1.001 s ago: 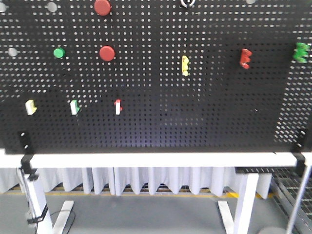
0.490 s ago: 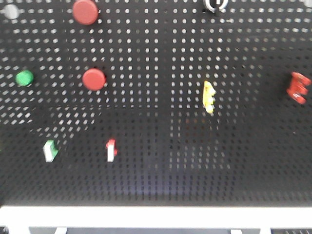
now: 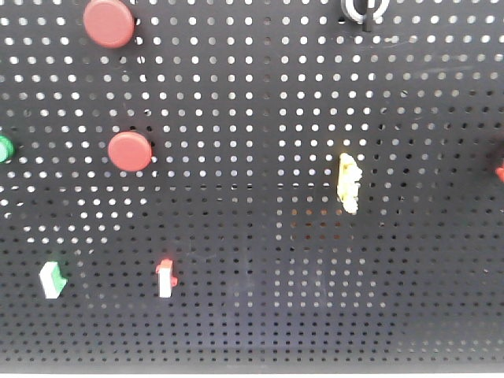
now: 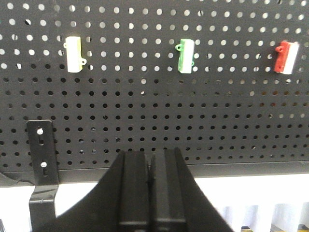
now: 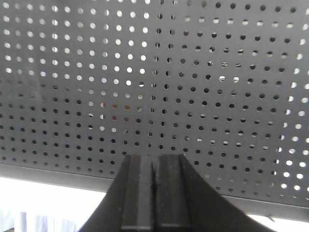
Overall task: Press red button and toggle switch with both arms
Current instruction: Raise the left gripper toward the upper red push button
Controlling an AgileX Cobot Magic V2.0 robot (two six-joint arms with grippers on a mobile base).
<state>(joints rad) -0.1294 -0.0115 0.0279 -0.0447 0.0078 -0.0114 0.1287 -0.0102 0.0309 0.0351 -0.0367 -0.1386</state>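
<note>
Pegboard [image 3: 252, 197] nearer in front view; red button [image 3: 109, 22] farther left.

No readable text, labels or numbers anywhere.

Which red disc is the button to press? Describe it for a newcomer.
In the front view, look at the upper left of the black pegboard, near the frame's top edge. Two red discs sit there, one above the other; the red button is the upper one. It is slightly larger and duller than the brighter red disc below it.
</note>
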